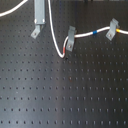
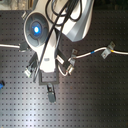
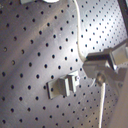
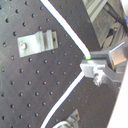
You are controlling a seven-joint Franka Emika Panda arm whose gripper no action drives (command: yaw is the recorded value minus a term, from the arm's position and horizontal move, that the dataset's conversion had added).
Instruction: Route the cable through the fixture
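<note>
The claw (image 4: pixel 95 67) has its fingers pinched on the white cable (image 4: pixel 65 27), seen in both wrist views, with the cable bending at the grip. In the first exterior view the cable already sits in two clips, the middle clip (image 1: pixel 70 39) and right clip (image 1: pixel 113 28). The empty clip (image 1: pixel 36 32) lies toward the first exterior view's left, just beside the claw, so the next carry looks short.
</note>
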